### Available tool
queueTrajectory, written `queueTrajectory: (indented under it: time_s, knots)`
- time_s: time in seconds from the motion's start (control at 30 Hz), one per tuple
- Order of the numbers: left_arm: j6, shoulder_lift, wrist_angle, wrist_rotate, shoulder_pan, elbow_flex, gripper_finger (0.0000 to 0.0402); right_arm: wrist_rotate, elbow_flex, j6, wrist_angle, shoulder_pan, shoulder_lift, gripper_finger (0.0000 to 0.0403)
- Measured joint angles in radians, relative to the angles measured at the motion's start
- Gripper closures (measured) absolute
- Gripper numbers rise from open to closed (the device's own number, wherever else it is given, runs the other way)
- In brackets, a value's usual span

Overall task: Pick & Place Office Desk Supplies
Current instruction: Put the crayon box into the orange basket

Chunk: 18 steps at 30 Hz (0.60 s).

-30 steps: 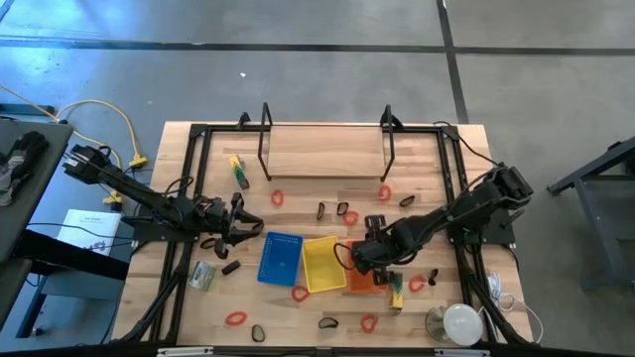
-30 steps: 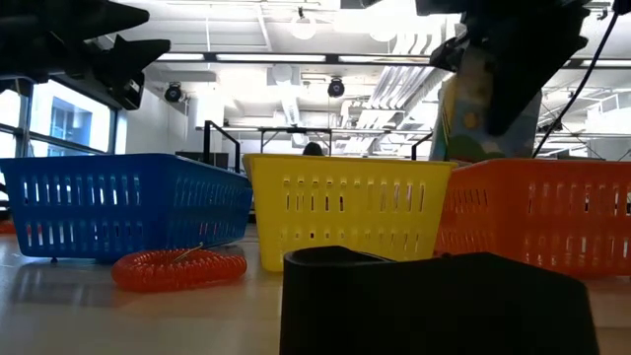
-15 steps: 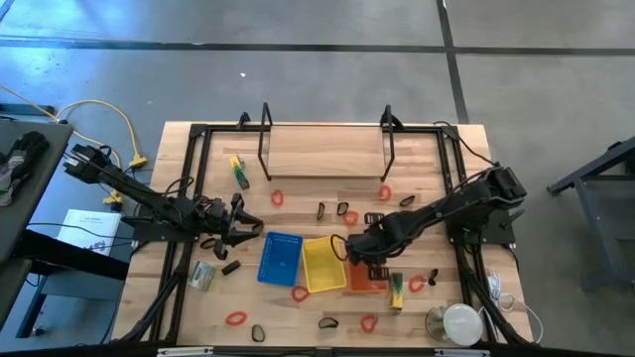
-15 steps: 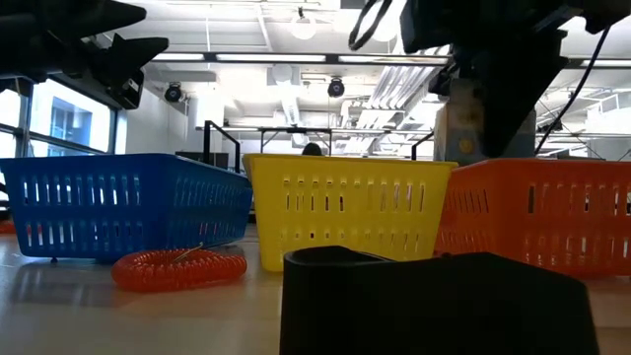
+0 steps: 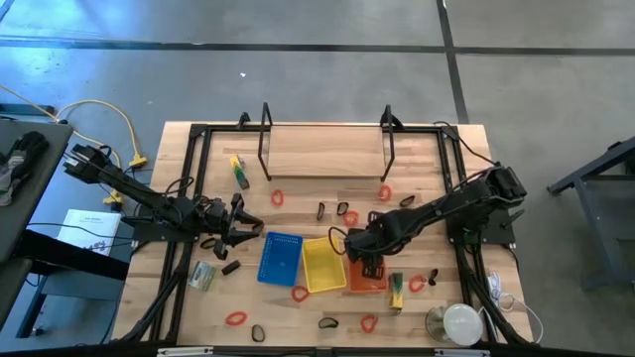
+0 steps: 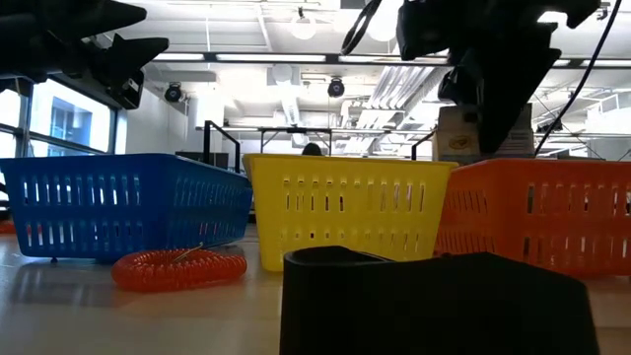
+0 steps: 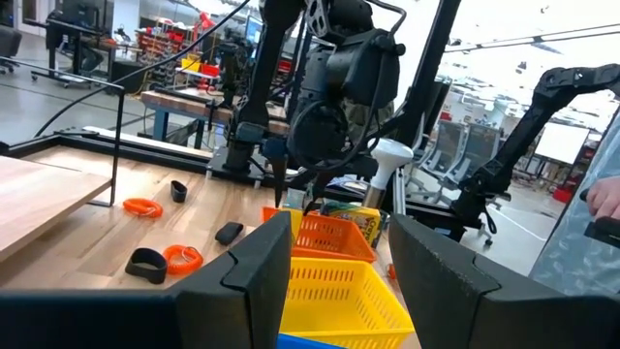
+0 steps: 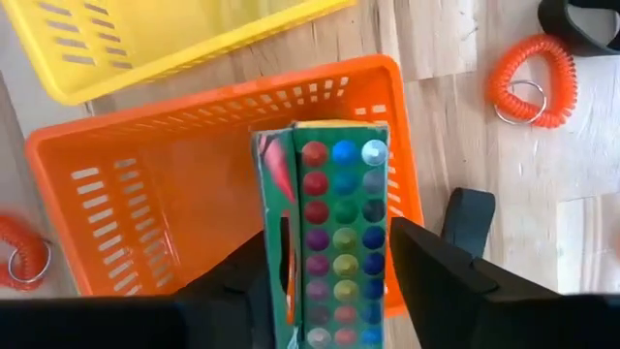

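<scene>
Green cardboard, the crayon box (image 8: 329, 252) is let go into our orange tray (image 8: 107, 204), our right gripper (image 8: 334, 281) opened around it; we judge it light, stiff, crushable.

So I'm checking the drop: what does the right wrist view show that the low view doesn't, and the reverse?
Only the right wrist view shows the green crayon box's coloured tips, released between the right gripper's opened fingers in the orange plastic tray. Only the low view shows the blue plastic tray. Both show the yellow plastic tray beside the orange one.
</scene>
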Motion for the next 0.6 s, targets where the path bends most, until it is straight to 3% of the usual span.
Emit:
queueTrajectory:
  time_s: [0.3, 0.6]
  knots:
    - [0.0, 0.0, 0.0, 0.0, 0.0, 0.0, 0.0231, -0.004, 0.0, 0.021, -0.005, 0.0, -0.006, 0.0176]
    - [0.0, 0.0, -0.012, 0.0, 0.0, 0.0, 0.0231, -0.095, 0.0, 0.087, -0.025, -0.022, -0.062, 0.0186]
